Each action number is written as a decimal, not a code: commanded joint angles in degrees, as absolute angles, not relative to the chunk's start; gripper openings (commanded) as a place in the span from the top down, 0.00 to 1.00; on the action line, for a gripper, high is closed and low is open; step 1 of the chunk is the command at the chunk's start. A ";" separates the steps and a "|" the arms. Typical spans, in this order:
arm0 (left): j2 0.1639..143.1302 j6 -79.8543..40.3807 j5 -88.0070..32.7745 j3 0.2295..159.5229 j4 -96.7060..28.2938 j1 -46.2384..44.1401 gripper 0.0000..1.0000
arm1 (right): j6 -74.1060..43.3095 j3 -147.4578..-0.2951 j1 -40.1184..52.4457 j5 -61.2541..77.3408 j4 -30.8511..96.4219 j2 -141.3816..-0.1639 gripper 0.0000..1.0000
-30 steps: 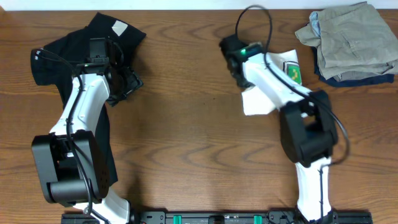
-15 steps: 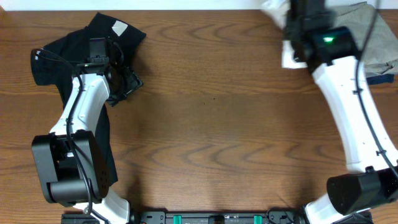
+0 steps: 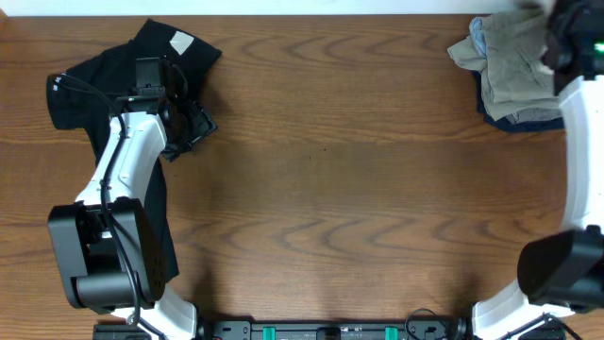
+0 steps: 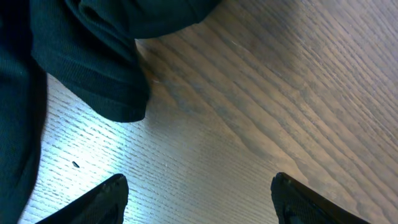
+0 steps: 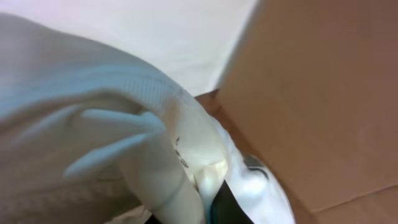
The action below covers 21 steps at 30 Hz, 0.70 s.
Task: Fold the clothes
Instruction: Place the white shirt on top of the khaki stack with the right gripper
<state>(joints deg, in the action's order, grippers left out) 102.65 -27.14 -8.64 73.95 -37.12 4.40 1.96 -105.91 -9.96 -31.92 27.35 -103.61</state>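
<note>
Saw the crumpled black short-sleeved shirt [image 3: 94,85] at the far-left part of the brown wood-grain table [image 3: 321,189], its top corner with a white neck label [image 3: 179,41] close to the table's far edge. Saw one sleeve reaching nearly to the left border of the overhead view. Found the left gripper [image 4: 199,199] low over bare wood just beside the shirt's right-hand folds, fingers spread wide and nothing between them. From the left wrist, noted a rounded black hem [image 4: 112,93] lying flat on the boards and apart from both fingertips, with clear wood running off to the right.

Found the right arm [image 3: 576,142] stretched along the table's right side, its head at the far-right corner over the rumpled khaki-and-navy stack of garments [image 3: 514,66]. Noted a navy edge [image 3: 514,121] peeking out under the stack's near side.

From the right wrist, saw the white knit T-shirt [image 5: 93,124] bunched right against the lens and filling most of the view. Saw its stitched hem [image 5: 149,93] curving over the right gripper [image 5: 214,208], which was pinched tight on the cloth. Saw a tan cardboard-coloured panel [image 5: 323,93] behind it on the right. Could hardly make out the shirt from overhead.

Found the whole middle of the table, from far edge to near edge between the arms, to be bare wood.
</note>
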 commanded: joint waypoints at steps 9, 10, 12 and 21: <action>103.13 -26.63 -8.36 75.24 -37.26 4.60 0.25 | 0.84 -106.28 -12.67 -36.27 14.13 -118.45 0.99; 103.13 -26.63 -8.36 75.24 -37.26 4.60 0.25 | 0.80 -106.28 -12.60 -36.42 12.80 -119.98 0.99; 103.13 -26.63 -8.36 75.24 -37.26 4.60 0.25 | -0.62 -106.28 -12.49 -38.39 11.20 -121.97 0.99; 103.13 -26.63 -8.36 75.24 -37.26 4.60 0.25 | -4.29 -106.28 -12.29 -40.10 10.79 -126.34 0.99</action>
